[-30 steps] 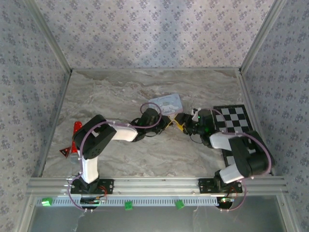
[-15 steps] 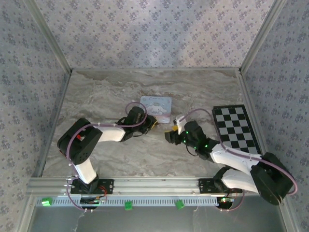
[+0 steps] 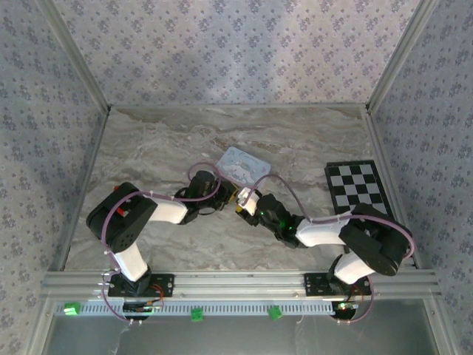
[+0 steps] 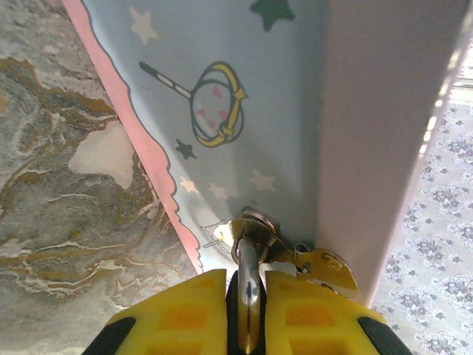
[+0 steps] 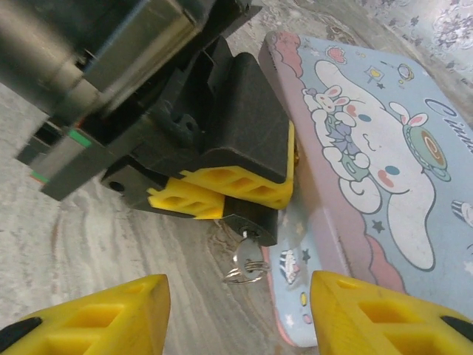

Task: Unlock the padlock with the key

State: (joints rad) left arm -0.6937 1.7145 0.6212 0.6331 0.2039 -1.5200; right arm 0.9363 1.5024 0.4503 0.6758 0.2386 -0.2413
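Yellow-padded left gripper (image 5: pixel 222 196) pinches the small dark padlock (image 5: pixel 253 222) at the near edge of the pale blue cartoon tin (image 5: pixel 369 170), around mid-table. A silver key (image 5: pixel 246 259) on a ring sticks out of the lock. The right gripper (image 5: pixel 240 318) faces it close by, jaws spread.

The tin (image 3: pixel 244 163) is lying mid-table (image 3: pixel 162 148), with the checkerboard (image 3: pixel 358 188) lying well apart to its right. The left gripper (image 4: pixel 247 296) is sitting just near-left of the tin, the right gripper (image 5: pixel 236 310) just near-right. The padlock (image 5: pixel 251 222) is sitting under the left gripper's fingertips at the tin's edge, with the key (image 5: pixel 244 255) sticking out toward the right gripper.
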